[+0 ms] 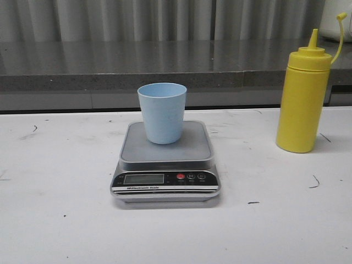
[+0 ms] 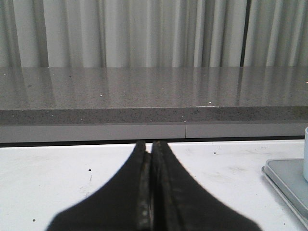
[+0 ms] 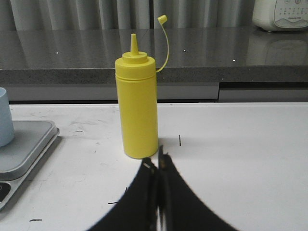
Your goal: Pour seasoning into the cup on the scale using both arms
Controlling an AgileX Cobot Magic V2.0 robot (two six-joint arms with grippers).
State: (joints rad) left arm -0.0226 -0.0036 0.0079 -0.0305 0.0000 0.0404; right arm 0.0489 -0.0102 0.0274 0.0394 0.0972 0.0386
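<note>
Cup [image 1: 162,113] on scale [image 1: 165,159], bottle [image 1: 302,93] rightward.

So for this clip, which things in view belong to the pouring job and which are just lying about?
Belongs to the job:
yellow seasoning bottle, upright, tip cap off
pale blue cup, standing on the scale
scale
left pincer, shut
right pincer, shut, well back from the bottle

Just lying about:
white appliance on the grey counter behind
</note>
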